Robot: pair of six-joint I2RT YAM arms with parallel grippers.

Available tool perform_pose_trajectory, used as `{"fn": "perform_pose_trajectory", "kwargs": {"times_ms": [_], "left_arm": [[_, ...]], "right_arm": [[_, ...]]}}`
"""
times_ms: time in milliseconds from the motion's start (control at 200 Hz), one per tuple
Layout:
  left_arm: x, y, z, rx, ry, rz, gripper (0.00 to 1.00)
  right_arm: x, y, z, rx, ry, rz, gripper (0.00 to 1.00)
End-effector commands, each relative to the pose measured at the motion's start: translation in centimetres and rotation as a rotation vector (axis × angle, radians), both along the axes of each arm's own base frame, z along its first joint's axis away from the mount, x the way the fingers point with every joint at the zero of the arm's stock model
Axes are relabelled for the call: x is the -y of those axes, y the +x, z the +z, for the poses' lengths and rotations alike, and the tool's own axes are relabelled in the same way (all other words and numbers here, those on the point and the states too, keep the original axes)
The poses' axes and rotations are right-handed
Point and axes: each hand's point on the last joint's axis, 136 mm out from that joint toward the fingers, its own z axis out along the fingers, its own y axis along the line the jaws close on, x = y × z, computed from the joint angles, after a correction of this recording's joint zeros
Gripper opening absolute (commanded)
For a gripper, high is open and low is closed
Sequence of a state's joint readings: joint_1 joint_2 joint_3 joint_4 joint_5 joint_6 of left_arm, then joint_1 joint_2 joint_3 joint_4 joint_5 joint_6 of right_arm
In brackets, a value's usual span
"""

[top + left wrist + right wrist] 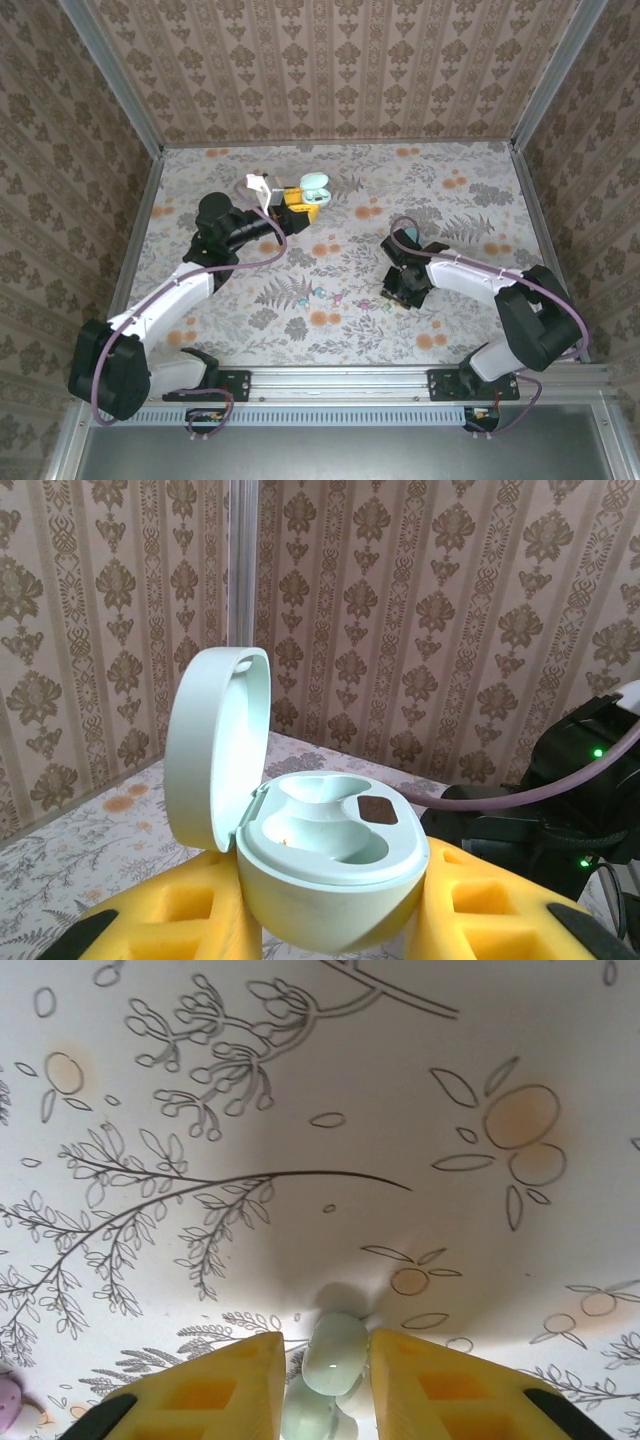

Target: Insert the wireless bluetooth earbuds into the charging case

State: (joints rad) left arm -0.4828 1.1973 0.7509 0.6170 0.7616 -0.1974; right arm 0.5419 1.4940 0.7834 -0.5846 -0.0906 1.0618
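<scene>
Where I hold the case, top view: my left gripper [290,207] has the mint-green egg-shaped plastic charging case [315,187] over the back middle of the floral tablecloth [470,180], lid open so the wells face up for loading.
Right arm, top view: my right gripper [400,292] points down at the cloth, well apart from the case.
Left wrist, grip: yellow foam pads [180,910] clamp the case's lower shell on both sides, leaving the hinged lid [215,745] free; both wells look empty.
Right wrist, grip: yellow pads [450,1390] are part open around a pale mint-green plastic earbud [335,1355], ready to nip it by its sides on the cloth, I judge for carrying across.
Right wrist, corner: a pinkish bud [6,1400] lies loose at lower left.
</scene>
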Motion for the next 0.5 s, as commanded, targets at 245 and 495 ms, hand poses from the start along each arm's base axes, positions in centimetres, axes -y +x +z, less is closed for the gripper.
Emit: {"fn": "perform_pose_trajectory", "kwargs": {"times_ms": [245, 495], "left_arm": [[-0.51, -0.22, 0.57, 0.038, -0.002, 0.014, 0.29], [-0.5, -0.27, 0.57, 0.036, -0.002, 0.012, 0.28]], "right_arm": [[0.68, -0.61, -0.31, -0.059, -0.107, 0.081, 0.27], [0.4, -0.39, -0.26, -0.067, -0.129, 0.112, 0.22]]}}
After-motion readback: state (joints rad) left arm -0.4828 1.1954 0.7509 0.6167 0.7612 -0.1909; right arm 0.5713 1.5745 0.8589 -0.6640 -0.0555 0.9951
